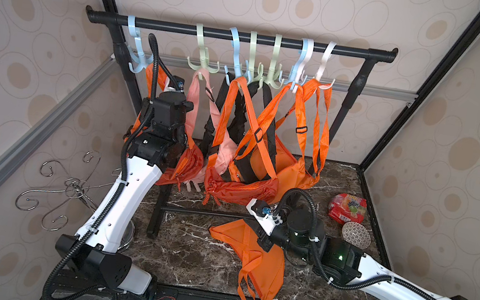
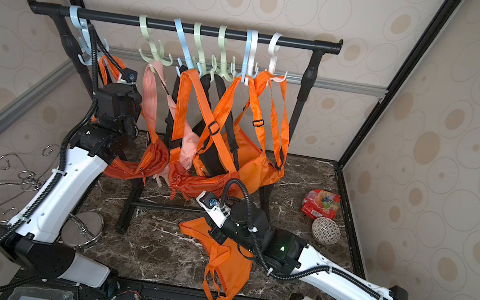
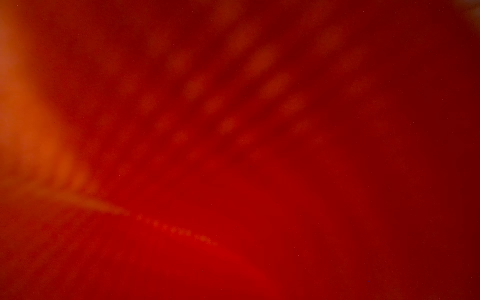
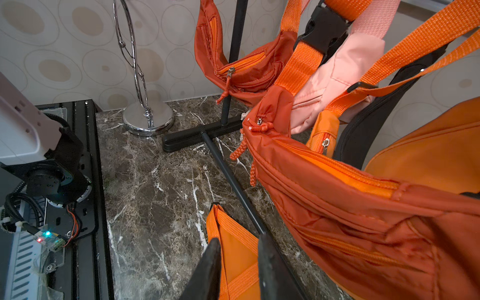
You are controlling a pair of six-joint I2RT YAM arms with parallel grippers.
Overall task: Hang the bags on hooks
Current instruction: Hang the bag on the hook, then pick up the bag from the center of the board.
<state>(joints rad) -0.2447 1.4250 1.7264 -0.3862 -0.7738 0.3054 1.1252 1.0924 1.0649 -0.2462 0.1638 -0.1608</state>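
Orange bag [image 1: 259, 265] lies limp on the counter [image 1: 182, 256], front centre, not yet hung.
Left jaws are buried among the hanging bags [image 1: 191, 162] under the rail's [image 1: 186, 29] left end. Their wrist view is filled with blurred orange cloth, so I cannot tell how they stand. Right jaws stand partly open astride the bag's rear edge, with cloth showing between them; no firm pinch is clear. Thin nylon like this should be light, soft and slippery, sagging wherever it is lifted. The ribbed strap [image 4: 235, 230] looks the better hold, since its loop must go over a hook [image 1: 137, 49].
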